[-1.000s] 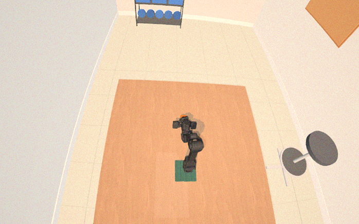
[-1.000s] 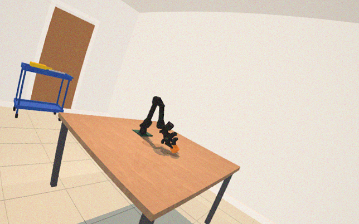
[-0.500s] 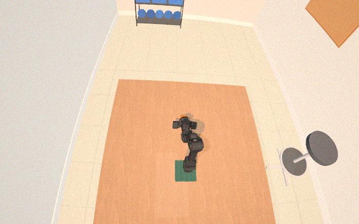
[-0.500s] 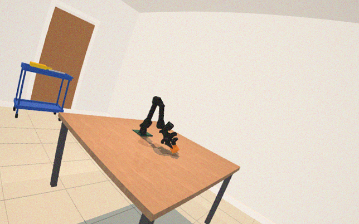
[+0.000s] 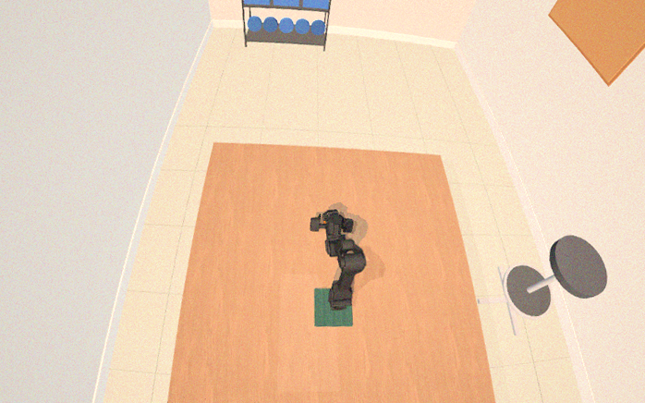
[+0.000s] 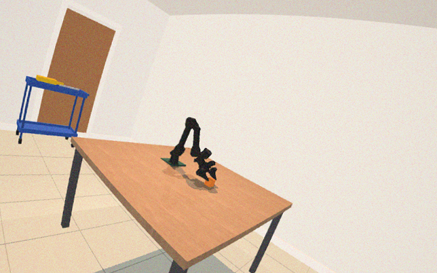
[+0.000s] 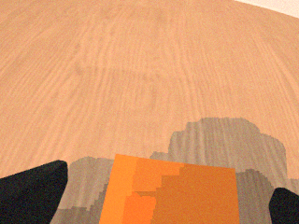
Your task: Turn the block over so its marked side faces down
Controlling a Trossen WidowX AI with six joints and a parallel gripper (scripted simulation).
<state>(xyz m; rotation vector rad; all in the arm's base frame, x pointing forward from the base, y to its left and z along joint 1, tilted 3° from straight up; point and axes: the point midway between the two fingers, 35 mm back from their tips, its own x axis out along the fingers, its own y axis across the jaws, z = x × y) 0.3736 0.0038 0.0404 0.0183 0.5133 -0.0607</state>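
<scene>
The orange block point(image 6: 210, 183) point(image 7: 201, 203) rests on the wooden table point(image 5: 238, 351) point(image 6: 164, 205) point(image 7: 93, 70). In the wrist view its lower part is cut off by the frame edge, with lit and shadowed patches on it. I see no clear marking on the faces in view, and its underside is hidden. My gripper point(image 6: 210, 179) point(image 7: 175, 189) is open. Its black fingers stand wide on either side of the block, with a gap at both sides in the wrist view. In the top view the gripper and arm hide almost all of the block.
The arm's base stands on a green mat point(image 5: 322, 317) point(image 6: 165, 160) on the table. Shadows of the arm and gripper fall around the block. A blue cart point(image 6: 49, 129) and a round stool point(image 5: 577, 266) stand off the table, and a shelf point(image 5: 287, 42) stands by the wall.
</scene>
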